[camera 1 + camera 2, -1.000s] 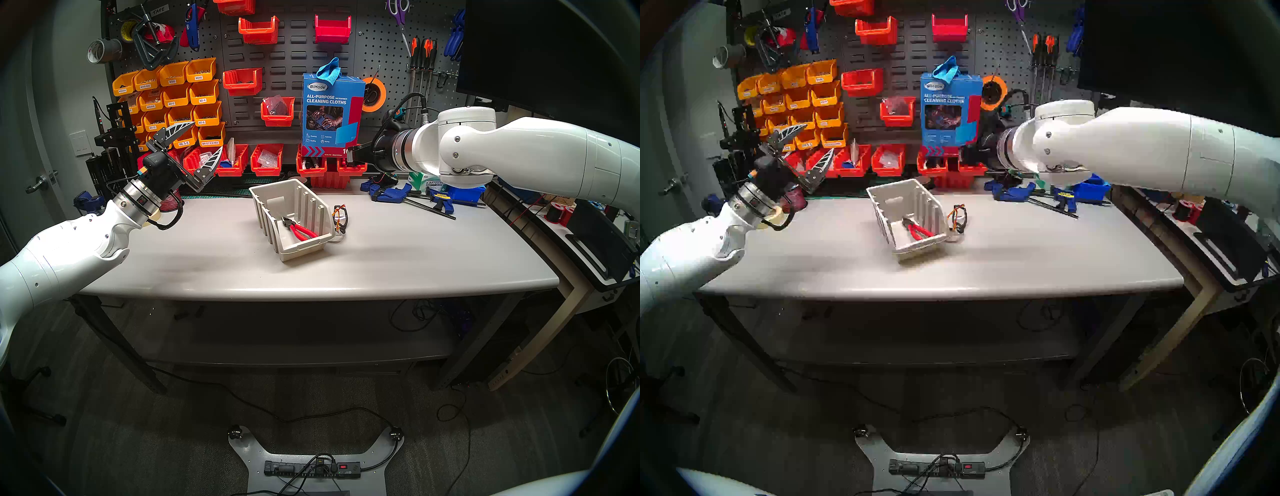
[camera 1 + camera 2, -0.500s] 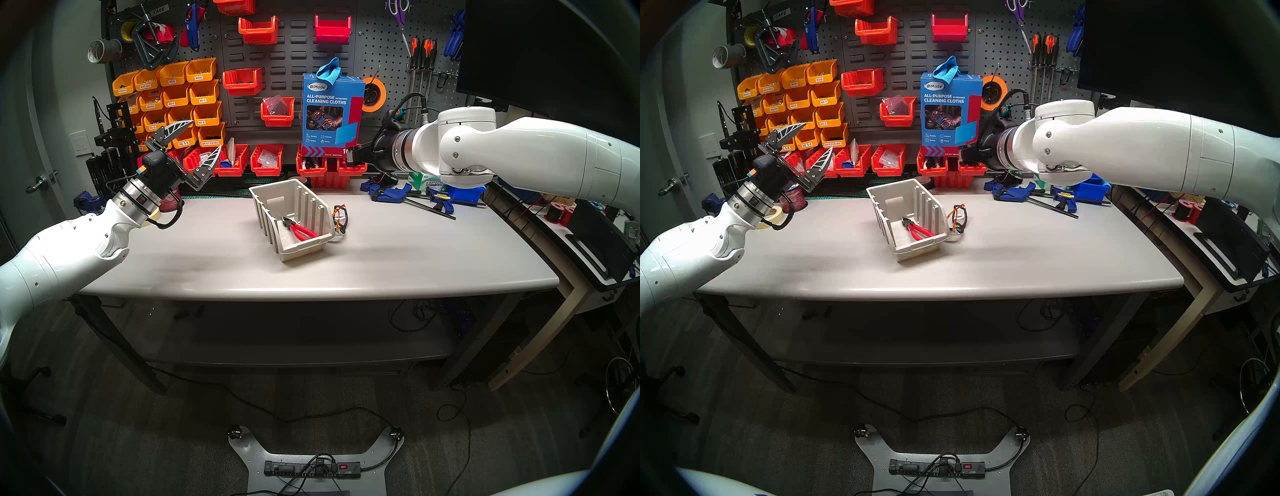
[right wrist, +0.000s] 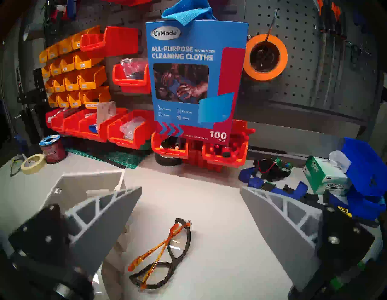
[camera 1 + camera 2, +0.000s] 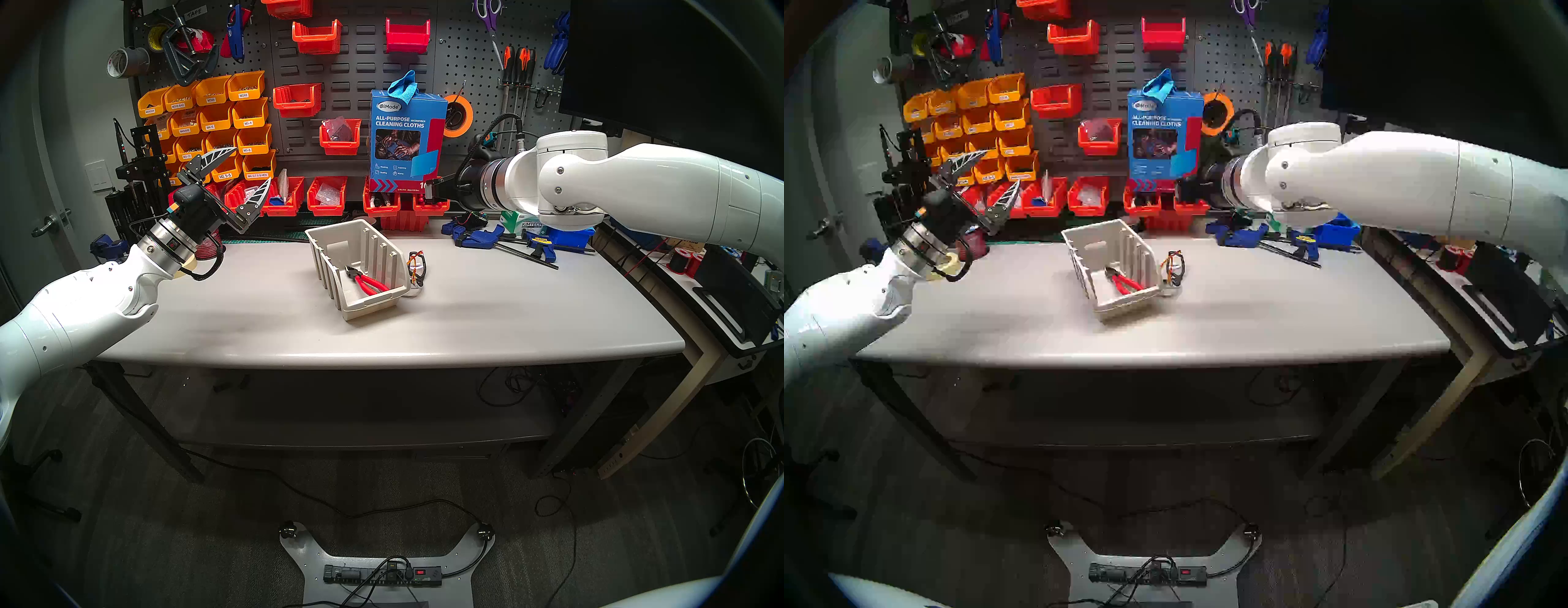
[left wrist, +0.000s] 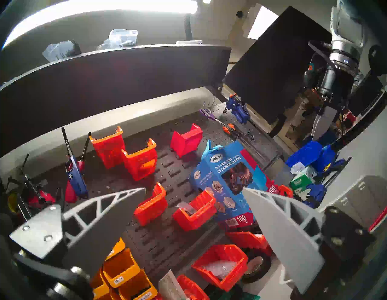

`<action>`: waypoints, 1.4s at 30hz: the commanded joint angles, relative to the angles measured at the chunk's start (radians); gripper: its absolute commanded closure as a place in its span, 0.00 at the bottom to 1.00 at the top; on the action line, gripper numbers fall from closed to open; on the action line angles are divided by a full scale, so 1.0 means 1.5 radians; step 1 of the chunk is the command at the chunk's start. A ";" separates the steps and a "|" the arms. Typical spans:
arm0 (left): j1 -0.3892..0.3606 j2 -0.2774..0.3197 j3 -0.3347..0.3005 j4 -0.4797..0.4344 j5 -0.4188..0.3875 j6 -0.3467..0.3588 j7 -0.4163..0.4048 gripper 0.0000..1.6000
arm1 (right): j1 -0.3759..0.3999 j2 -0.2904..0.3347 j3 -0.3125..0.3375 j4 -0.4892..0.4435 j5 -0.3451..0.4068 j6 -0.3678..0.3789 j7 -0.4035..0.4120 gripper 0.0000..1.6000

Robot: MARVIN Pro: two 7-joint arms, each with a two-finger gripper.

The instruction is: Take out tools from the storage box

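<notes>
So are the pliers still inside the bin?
Yes, in. The red-handled pliers lie on the bin's floor; the glasses are outside it.

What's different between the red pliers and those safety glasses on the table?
The pliers lie inside the beige box; the safety glasses sit outside it on the table, beside its right wall. The pliers have red handles and dark metal jaws; the glasses have clear lenses with orange-and-black arms, folded. Neither is held: the left gripper and right gripper are both open and empty.
</notes>
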 commanded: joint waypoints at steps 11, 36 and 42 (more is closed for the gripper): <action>-0.057 -0.031 -0.032 -0.046 0.122 -0.001 -0.077 0.00 | 0.012 0.001 0.008 0.002 -0.003 -0.002 -0.001 0.00; -0.159 -0.097 -0.072 -0.077 0.256 -0.001 -0.336 0.00 | 0.012 0.001 0.008 0.002 -0.003 -0.002 0.000 0.00; -0.192 -0.101 -0.066 -0.086 0.275 -0.001 -0.417 0.00 | 0.012 0.001 0.008 0.002 -0.003 -0.002 0.000 0.00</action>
